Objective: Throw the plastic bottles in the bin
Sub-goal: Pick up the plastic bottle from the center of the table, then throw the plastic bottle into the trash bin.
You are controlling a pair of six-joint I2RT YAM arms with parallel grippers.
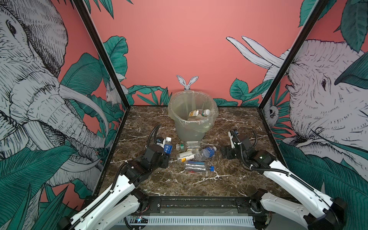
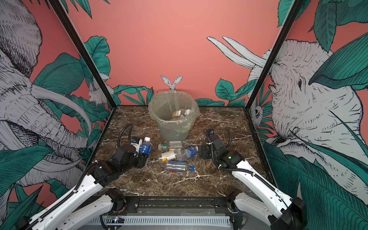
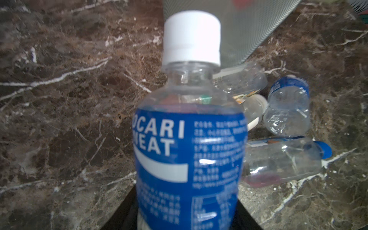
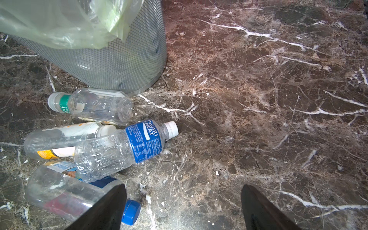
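My left gripper (image 1: 166, 151) (image 3: 187, 217) is shut on an upright blue-labelled plastic bottle (image 1: 167, 146) (image 3: 189, 149) with a white cap, left of the pile. The bin (image 1: 189, 131) (image 2: 173, 129) stands at the back centre with bottles (image 1: 199, 114) inside. In front of it lie several bottles: a green-banded one (image 4: 93, 104), a white-and-yellow one (image 4: 59, 139), a blue-labelled one (image 4: 127, 147) and a blue-capped one (image 4: 65, 191). My right gripper (image 1: 226, 153) (image 4: 183, 209) is open and holds nothing, well above the table just right of the pile.
The marble tabletop (image 1: 199, 185) is walled by patterned panels on the left, right and back. A black rail (image 1: 197, 203) runs along the front edge. The bin's clear bag (image 4: 59, 25) hangs over its rim.
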